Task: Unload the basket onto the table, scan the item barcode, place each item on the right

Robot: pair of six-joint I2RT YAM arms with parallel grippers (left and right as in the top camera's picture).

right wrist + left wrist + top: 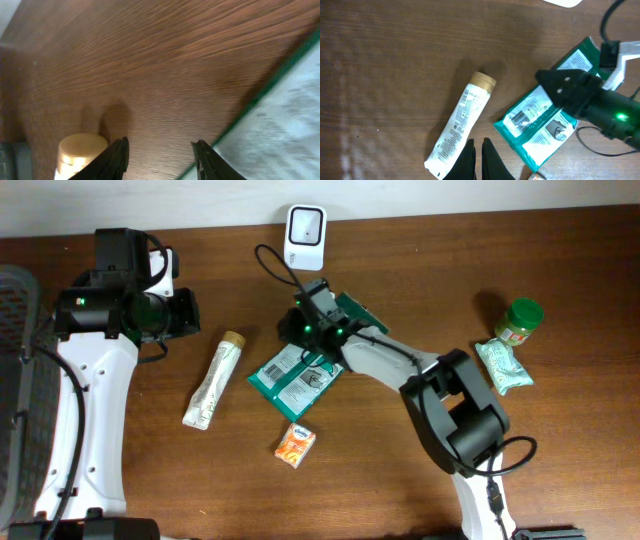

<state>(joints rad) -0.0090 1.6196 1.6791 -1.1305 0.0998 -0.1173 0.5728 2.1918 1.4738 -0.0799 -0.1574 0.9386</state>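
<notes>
My right gripper hangs low over the table with its two fingers spread, and between them I see only bare wood grain – I am pinching nothing. Just off my right-hand finger runs the edge of the green packet, blurred because it is so near the wrist camera. I cannot tell whether any part of me rests on it. Down at the lower left of that same view sits the tan cap of the white tube. From above, the packet lies flat near the middle of the table, partly under my right wrist, and the tube lies slanted just to its left, not touching it. My left gripper is pulled back toward the left side, its fingers pressed nearly together with nothing in them. From that wrist I look down on the tube and the packet side by side, and the packet's barcode faces up on its white label. The white scanner stands at the far edge of the table, well apart from the packet. A small orange packet lies nearer to me than the green one – close to it but clear of it. Far off to the right are a green-lidded jar and a pale green pouch, the pouch just beside the jar.
</notes>
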